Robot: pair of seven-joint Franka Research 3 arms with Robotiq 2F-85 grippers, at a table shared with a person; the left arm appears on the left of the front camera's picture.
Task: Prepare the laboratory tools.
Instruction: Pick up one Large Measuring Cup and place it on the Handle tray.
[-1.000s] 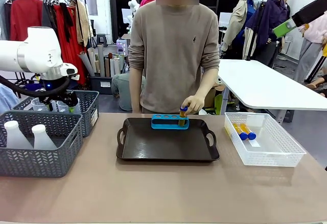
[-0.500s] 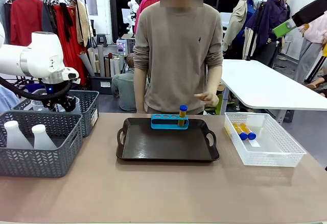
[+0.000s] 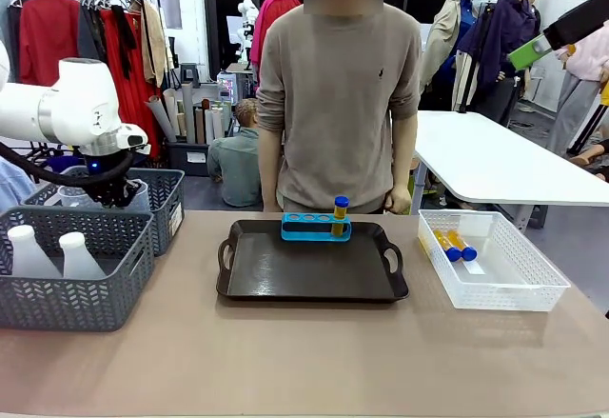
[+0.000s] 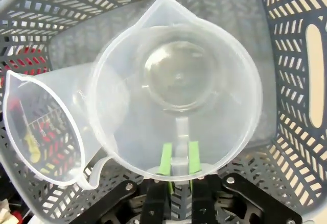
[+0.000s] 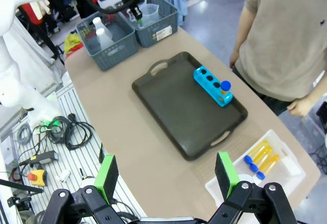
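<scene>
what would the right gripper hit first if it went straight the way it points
Probably bare table, just short of the black tray; the right gripper hangs high, so the exact spot is unclear.

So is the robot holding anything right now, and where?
Its left gripper pinches the clear beaker by its handle; the right gripper holds nothing.

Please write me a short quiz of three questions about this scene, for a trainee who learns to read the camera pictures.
1. True or false: the blue rack holds two tubes.
2. What does the left tool clamp? A a pipette; B the measuring beaker; C a funnel.
3. Fill in: the right tool is ___.
Key: 1 false, one amber tube; 2 B; 3 open.
</scene>
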